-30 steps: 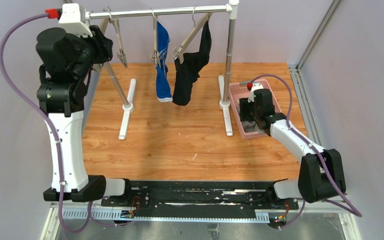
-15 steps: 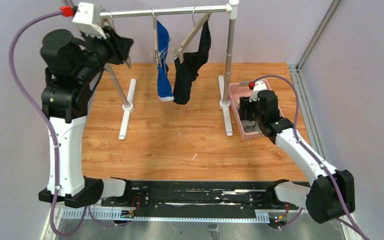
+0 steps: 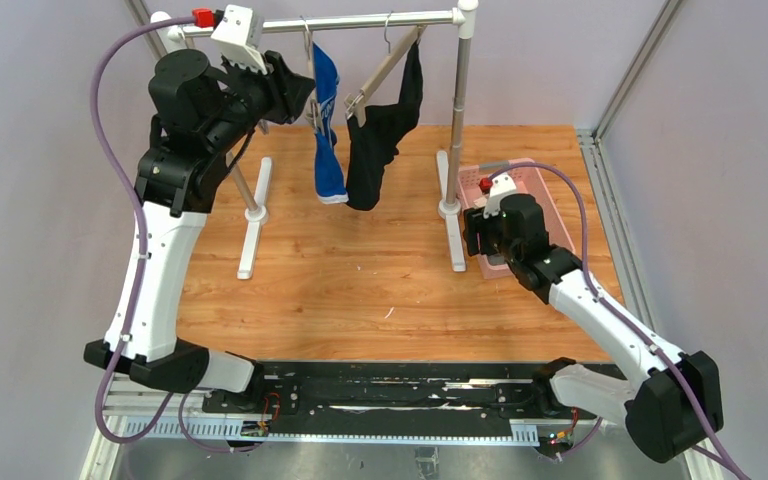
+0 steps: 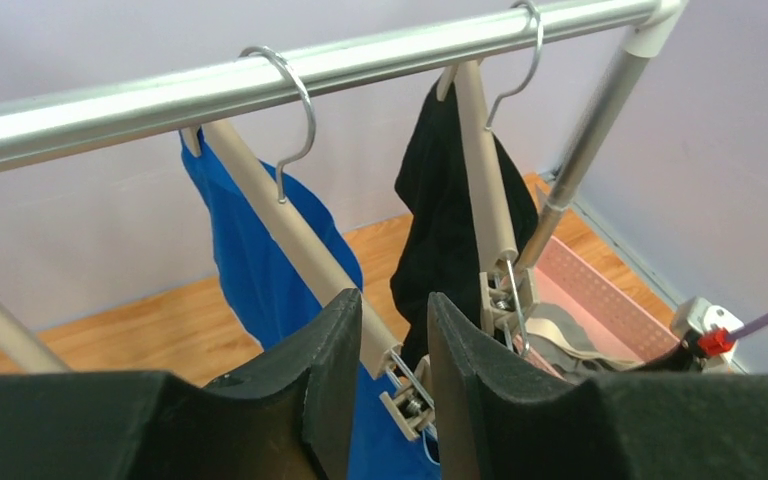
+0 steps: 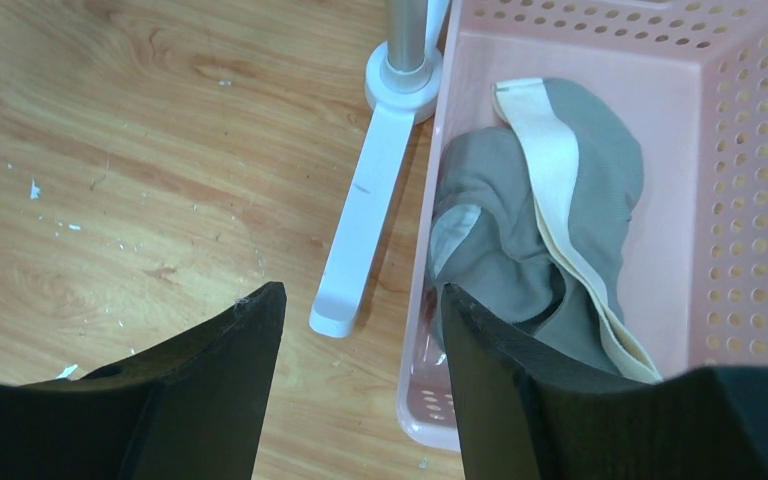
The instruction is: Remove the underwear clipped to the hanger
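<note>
Progress stood at one of three: the grey cloth briefs with a pale waistband lay crumpled in the pink perforated plastic basket on the right. The right gripper hovered over its left rim, jaws wide apart and empty. Farther back, the bright blue briefs and plain black briefs hung clipped under the silver metal rail. The left gripper, jaws narrowly parted, framed the blue pair's beige hanger arm, seemingly without touching it.
</note>
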